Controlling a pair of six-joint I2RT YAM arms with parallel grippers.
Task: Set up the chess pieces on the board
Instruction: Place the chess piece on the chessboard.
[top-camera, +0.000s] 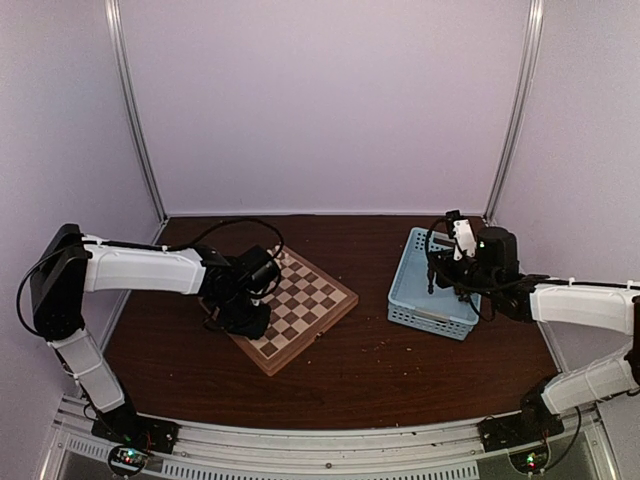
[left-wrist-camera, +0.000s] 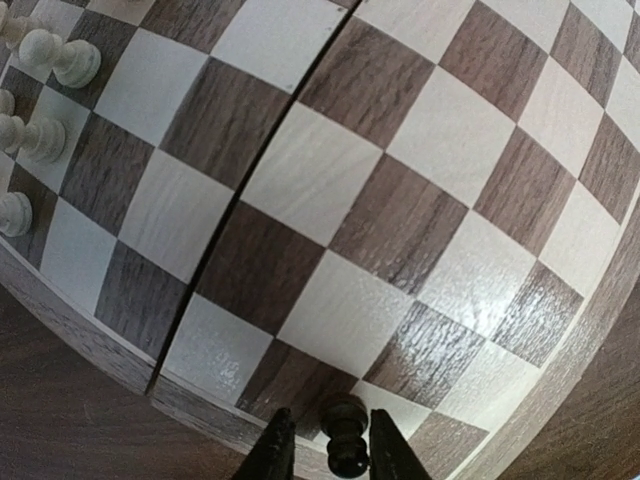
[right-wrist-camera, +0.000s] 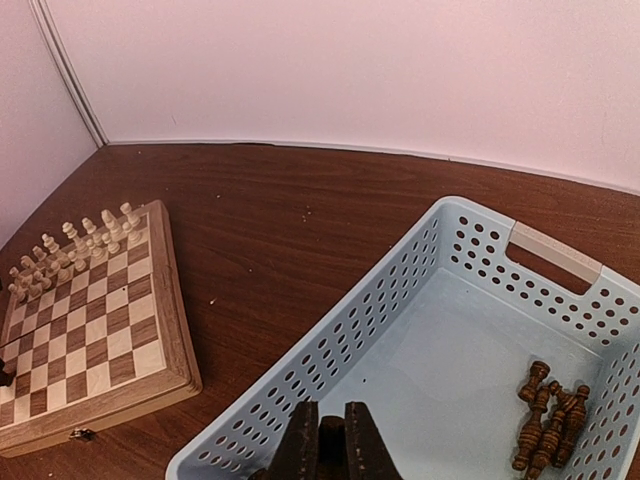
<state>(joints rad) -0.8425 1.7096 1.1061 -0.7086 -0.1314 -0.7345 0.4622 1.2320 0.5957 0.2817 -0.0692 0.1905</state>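
My left pincer (left-wrist-camera: 330, 418) hung low over the square wooden chessboard with light and dark brown checks and a tan border (left-wrist-camera: 400, 215). Its jaws stood narrowly apart around a tiny dark brown turned wooden pawn (left-wrist-camera: 346, 445). The right finger (left-wrist-camera: 388, 450) was against the pawn, and a sliver of board showed between the pawn and the other finger, so I was not clamping it. The pawn stood upright on the outermost row, just inside the border. Small cream turned wooden chessmen (left-wrist-camera: 45, 90) stood upright on the squares along the adjoining edge, in two rows as my right wrist view showed them.

The board lay on the dark brown wooden tabletop (top-camera: 400, 370), turned at an angle. To its right, apart from it, sat a light blue perforated plastic basket (right-wrist-camera: 400, 320). A small heap of dark brown wooden chessmen (right-wrist-camera: 548, 420) lay on their sides in one corner of it. My right pincer (right-wrist-camera: 330, 410) was above the basket, closed on a small dark brown piece (right-wrist-camera: 330, 440); I could not tell which chessman it was.
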